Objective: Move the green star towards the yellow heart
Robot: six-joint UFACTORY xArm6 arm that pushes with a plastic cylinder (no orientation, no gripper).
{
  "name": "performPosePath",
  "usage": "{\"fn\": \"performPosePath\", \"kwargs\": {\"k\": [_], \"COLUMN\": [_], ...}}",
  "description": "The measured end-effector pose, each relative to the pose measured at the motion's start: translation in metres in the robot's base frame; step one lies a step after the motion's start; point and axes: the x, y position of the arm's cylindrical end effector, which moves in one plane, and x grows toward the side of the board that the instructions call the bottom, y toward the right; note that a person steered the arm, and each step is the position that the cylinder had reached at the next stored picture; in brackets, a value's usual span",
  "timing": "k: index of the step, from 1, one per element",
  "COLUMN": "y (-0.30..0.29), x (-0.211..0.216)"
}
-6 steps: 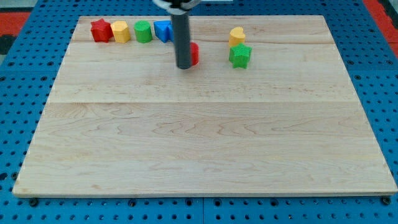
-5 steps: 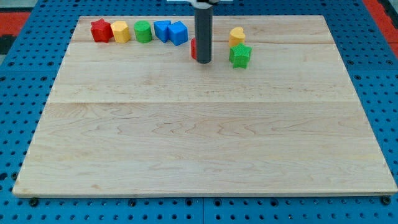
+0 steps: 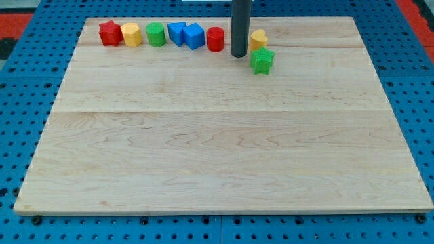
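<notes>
The green star [image 3: 262, 60] lies near the view's top, right of centre, on the wooden board [image 3: 217, 135]. The yellow heart [image 3: 258, 38] sits just above it, almost touching. My tip [image 3: 238, 54] stands just left of both, between the red cylinder [image 3: 215, 38] and the yellow heart, a small gap from the green star's upper left side.
A row of blocks runs along the view's top left: a red star [image 3: 109, 32], a yellow hexagon-like block [image 3: 131, 34], a green cylinder [image 3: 156, 34], two blue blocks [image 3: 177, 32] [image 3: 194, 36], then the red cylinder. The blue pegboard surrounds the board.
My tip has moved to the view's right and slightly up, from left of the red cylinder to its right. The red cylinder now shows fully, higher up in the row. The green star has not moved.
</notes>
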Motion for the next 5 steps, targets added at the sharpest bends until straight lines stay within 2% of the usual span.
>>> {"fn": "performPosePath", "kwargs": {"k": [2, 4, 5], "y": [0.004, -0.001, 0.038], "x": [0.011, 0.072, 0.077]}}
